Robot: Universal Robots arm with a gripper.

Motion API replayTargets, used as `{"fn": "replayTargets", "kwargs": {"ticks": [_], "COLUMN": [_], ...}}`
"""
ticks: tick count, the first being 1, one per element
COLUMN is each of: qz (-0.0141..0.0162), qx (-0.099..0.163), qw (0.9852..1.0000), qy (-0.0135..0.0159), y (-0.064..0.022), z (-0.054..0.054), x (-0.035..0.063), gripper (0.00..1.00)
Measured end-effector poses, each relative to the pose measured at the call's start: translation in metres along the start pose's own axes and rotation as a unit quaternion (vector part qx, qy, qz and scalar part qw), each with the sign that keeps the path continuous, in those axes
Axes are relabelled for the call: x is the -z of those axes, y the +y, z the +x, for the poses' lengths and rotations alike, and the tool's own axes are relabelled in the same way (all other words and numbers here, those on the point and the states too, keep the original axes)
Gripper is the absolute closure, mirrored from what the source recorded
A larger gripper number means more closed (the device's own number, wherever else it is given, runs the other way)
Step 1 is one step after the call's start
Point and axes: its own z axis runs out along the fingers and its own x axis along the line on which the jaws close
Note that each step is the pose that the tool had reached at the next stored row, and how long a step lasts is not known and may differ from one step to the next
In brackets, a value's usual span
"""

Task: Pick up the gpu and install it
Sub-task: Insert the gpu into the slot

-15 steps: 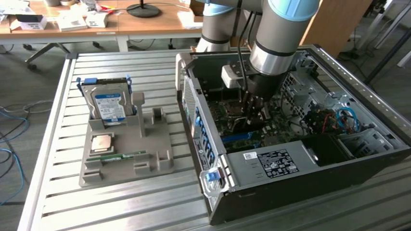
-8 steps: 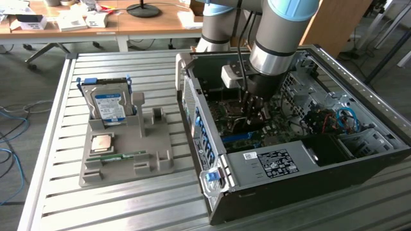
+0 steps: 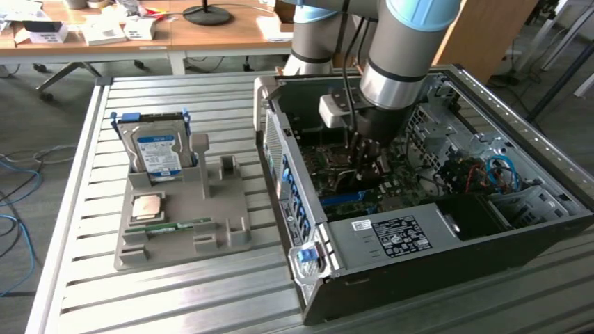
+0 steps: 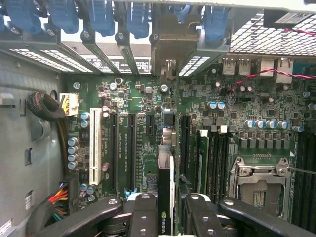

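Here the thin, dark gpu card with its grey metal end bracket (image 4: pixel 166 170) is seen edge-on, pinched between the two black fingers of the gripper (image 4: pixel 170 210), which are pressed onto its flat faces. In the exterior view the gripper (image 3: pixel 364 158) is found down inside the open black computer case (image 3: pixel 399 278), over the middle of the green motherboard (image 4: pixel 237 98). The card's long axis is laid parallel to the long black expansion slots (image 4: pixel 129 148). It is pointed away from the fingers toward the case's rear wall, where the bracket end lies close to the row of blue slot latches (image 4: pixel 136 17) (so the card is directly in the tool's line, not off to either side). Its lower edge is held down near the board, between the lines of two neighbouring slots. Whether it is seated in a slot of its own cannot be told.
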Motion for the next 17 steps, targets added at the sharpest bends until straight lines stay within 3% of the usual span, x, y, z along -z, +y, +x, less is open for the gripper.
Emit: {"fn": "replayTargets", "kwargs": {"ticks": [17], "qz": [0.0], "qx": [0.0], "qw": [1.0], "qy": [0.0], "y": [0.0005], "z": [0.0001], "x": [-0.0032], "gripper": [0.74]}}
